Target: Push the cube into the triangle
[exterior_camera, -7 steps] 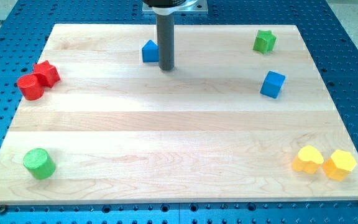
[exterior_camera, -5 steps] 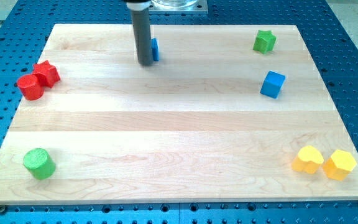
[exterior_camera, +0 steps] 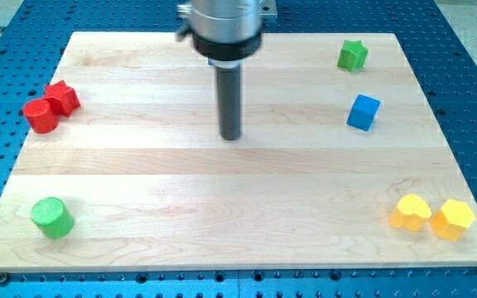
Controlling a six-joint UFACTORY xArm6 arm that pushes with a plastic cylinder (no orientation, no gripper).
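The blue cube (exterior_camera: 363, 112) sits on the wooden board (exterior_camera: 139, 174) at the view's right, slightly above mid-height. My tip (exterior_camera: 232, 136) rests on the board near the middle, well to the left of the cube and a little lower, touching no block. The blue triangle barely shows in this view. The spot near the top centre where it stands is now partly covered by the arm's body.
A green star (exterior_camera: 352, 55) lies at the top right. A red star (exterior_camera: 62, 97) and a red cylinder (exterior_camera: 40, 116) touch at the left edge. A green cylinder (exterior_camera: 52, 218) is at the bottom left. A yellow heart (exterior_camera: 409, 212) and a yellow hexagon (exterior_camera: 455, 218) are at the bottom right.
My tip went from the right of the blue triangle to in front of it, then moved down and right to the board's middle. The triangle now barely shows.
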